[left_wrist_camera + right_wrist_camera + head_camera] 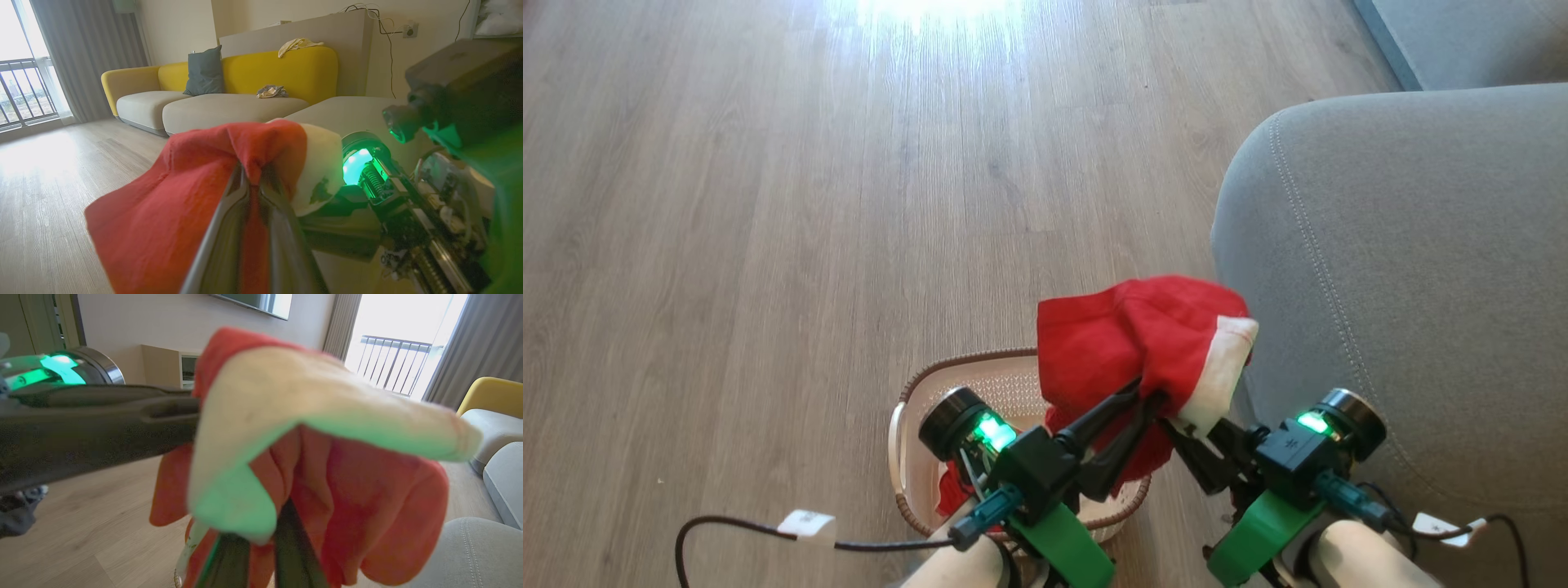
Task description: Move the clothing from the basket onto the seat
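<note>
Head view: left end effector [1145, 398] and right end effector [1176, 425] are both pinching the red garment [1127, 335], holding it up over the basket [980, 361], just beside the seat [1405, 286]. Second red garment [947, 490] is lying in the basket on the floor [768, 204].
Left wrist view: fingers [222, 228] are clamping the red garment [184, 204].
Right wrist view: fingers [294, 547] are gripping the red garment [367, 490], white trim draping over them, seat [470, 555] sitting at lower right.

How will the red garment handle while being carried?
Probably floppy: the garment folds and droops around the left gripper and right gripper. Likely light: two thin finger pairs hold it bunched above the basket. Loose folds may trail and snag there.
</note>
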Available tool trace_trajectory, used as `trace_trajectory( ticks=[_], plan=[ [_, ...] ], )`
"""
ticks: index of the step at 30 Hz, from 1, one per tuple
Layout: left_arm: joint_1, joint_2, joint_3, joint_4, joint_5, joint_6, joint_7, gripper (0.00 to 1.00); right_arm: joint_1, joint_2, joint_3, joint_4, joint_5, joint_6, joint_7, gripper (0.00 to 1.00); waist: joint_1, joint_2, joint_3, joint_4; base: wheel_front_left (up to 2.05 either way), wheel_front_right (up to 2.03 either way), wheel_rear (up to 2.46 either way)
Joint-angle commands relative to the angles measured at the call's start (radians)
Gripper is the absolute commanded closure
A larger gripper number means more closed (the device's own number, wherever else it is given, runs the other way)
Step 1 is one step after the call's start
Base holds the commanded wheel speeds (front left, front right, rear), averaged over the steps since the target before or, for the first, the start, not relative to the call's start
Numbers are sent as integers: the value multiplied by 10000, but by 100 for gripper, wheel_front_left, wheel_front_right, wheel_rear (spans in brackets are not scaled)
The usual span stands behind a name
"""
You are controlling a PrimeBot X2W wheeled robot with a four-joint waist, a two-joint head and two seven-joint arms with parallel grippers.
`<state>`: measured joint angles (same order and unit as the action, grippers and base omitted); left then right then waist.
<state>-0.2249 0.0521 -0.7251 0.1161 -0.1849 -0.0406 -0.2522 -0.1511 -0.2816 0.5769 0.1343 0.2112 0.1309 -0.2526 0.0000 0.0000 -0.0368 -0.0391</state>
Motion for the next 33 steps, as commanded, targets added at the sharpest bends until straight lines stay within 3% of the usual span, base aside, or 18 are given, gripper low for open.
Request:
trace_trajectory(
  ticks=[1,4,5,6,7,8,23,33],
  plan=[
    [-445,-18,382,-319,-53,48,-95,100,-199,98,-53,-390,30,-2,-92,100,0,0,-9,-1,0,0,0],
    [-400,-18,420,-324,-87,82,-95,100,-158,162,-189,-482,23,-2,-92,100,0,0,-36,2,0,0,0],
    [-386,-18,440,-327,-98,107,-95,95,-149,182,-233,-523,19,-2,-92,100,0,0,-43,3,0,0,0],
    [-377,-18,461,-329,-92,138,-95,60,-137,208,-287,-566,27,-2,-92,100,0,0,-50,5,0,0,0],
    [-372,-18,481,-334,-83,174,-95,6,-124,231,-340,-609,31,-2,-92,100,0,0,-56,7,0,0,0],
    [-365,-18,507,-343,-82,214,-95,0,-112,248,-385,-648,27,-2,-92,100,0,0,-62,10,0,0,0],
    [-151,-18,1045,-122,227,383,-95,0,22,434,-1666,-1146,-469,-2,-92,100,0,0,-94,125,0,0,0],
    [256,-18,1504,801,476,56,-95,0,80,555,-3042,-1317,-692,-2,-92,100,0,0,-95,72,0,0,0]
  ],
)
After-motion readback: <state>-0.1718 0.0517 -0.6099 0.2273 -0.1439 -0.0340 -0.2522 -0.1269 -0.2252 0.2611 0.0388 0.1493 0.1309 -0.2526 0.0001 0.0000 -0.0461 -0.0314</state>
